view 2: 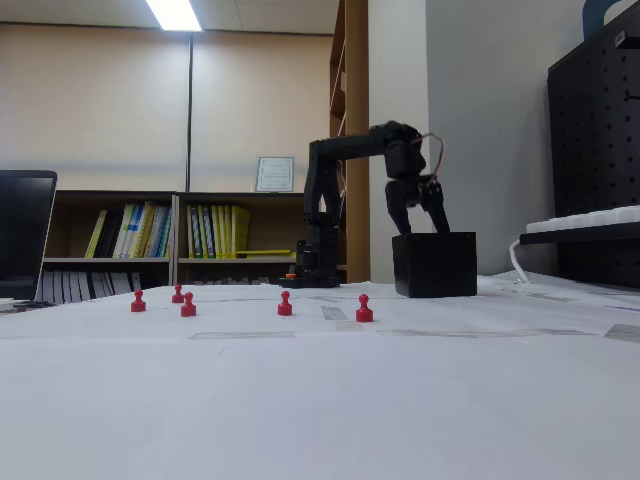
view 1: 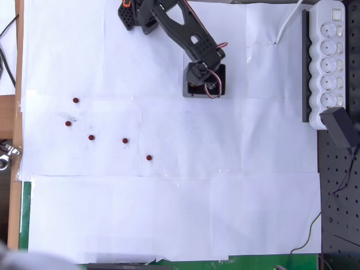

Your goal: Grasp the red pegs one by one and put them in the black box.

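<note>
Arm hanging over the black box (view 2: pixel 434 264), five red pegs (view 1: pixel 91 137) lying loose

The bench (view 1: pixel 169 214) is spreading wide and bare below the box; the gripper (view 2: pixel 417 222) is hovering just above the box, jaws standing apart, covering its inside in the overhead view. The pegs are sitting well left of the box.

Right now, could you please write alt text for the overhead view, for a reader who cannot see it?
A black robot arm reaches from the top of a white paper-covered table, its gripper directly above the black box. Five red pegs lie scattered on the paper to the left. A white power strip lies along the right edge.
</note>
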`<action>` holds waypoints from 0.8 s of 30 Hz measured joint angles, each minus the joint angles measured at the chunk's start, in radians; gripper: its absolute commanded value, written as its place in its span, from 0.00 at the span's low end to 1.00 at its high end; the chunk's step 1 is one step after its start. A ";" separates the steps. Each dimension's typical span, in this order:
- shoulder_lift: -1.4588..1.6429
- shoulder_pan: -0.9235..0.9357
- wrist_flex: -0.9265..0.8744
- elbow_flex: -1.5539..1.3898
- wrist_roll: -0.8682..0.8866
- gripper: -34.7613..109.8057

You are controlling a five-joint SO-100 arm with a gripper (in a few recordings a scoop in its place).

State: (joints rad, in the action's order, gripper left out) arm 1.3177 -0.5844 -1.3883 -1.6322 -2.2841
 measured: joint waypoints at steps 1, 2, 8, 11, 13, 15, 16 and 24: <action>-0.046 0.034 -0.005 0.000 0.020 0.37; -0.089 0.077 -0.009 0.000 0.046 0.37; -0.295 0.393 0.107 0.192 0.219 0.37; -0.387 0.543 0.224 0.405 0.313 0.37; -0.433 0.640 0.304 0.534 0.370 0.37; -0.449 0.738 0.365 0.626 0.425 0.37; -0.454 0.781 0.391 0.664 0.451 0.37; -0.451 0.963 0.566 0.857 0.601 0.37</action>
State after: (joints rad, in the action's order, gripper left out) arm 0.8667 0.3789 -0.8222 -0.7747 -1.6828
